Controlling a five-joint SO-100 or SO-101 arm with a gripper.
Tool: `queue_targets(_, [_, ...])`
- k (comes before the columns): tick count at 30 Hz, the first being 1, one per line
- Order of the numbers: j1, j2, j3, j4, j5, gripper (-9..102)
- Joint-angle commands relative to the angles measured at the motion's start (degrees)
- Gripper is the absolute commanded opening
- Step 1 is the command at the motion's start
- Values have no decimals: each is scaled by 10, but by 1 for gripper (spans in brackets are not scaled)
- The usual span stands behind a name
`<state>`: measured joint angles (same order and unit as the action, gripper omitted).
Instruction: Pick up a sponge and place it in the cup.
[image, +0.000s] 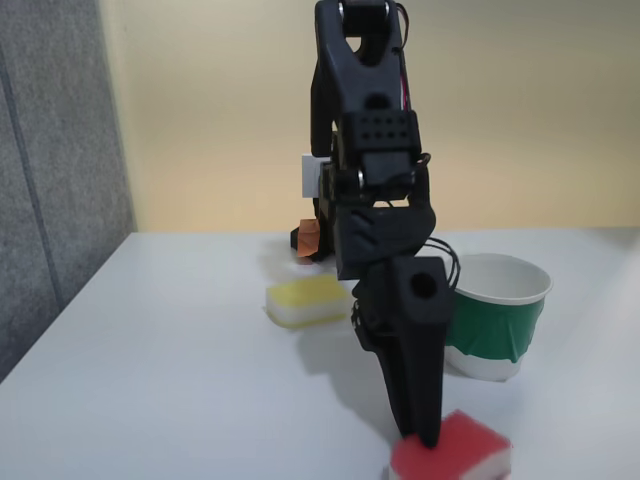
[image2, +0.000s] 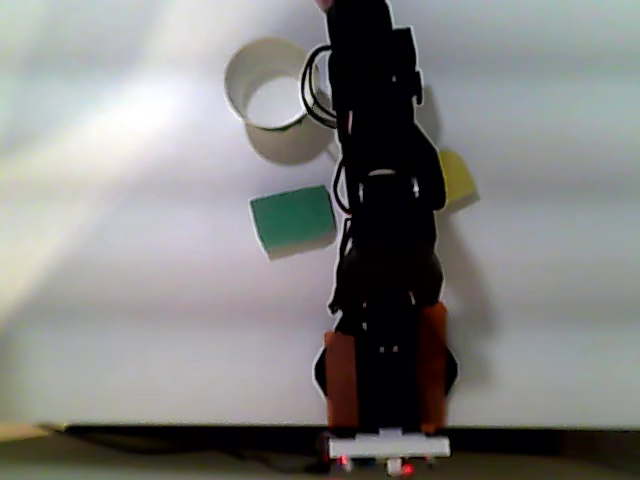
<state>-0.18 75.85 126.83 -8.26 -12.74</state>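
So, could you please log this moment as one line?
end effector: tip on red-topped white-based sponge, grip unclear | green white-rimmed paper cup: upright, empty | phase: reaching

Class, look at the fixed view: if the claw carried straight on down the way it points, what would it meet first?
The red sponge. The claw points down with its tip at the sponge's top, probably already touching, though depth is unclear. The cup stands behind and to the right, off that line.

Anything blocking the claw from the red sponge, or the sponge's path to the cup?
Nothing visible. In the fixed view the claw is already down on the red sponge, and bare table lies between it and the green cup. The yellow sponge sits off to the left.
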Motion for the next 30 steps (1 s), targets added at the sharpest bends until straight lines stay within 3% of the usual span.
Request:
queue_targets(1, [11, 16, 6, -11, -6, 0])
queue_targets(12, [8, 48, 6, -16, -18, 0])
queue_targets(30, [2, 555, 32, 383, -57, 0])
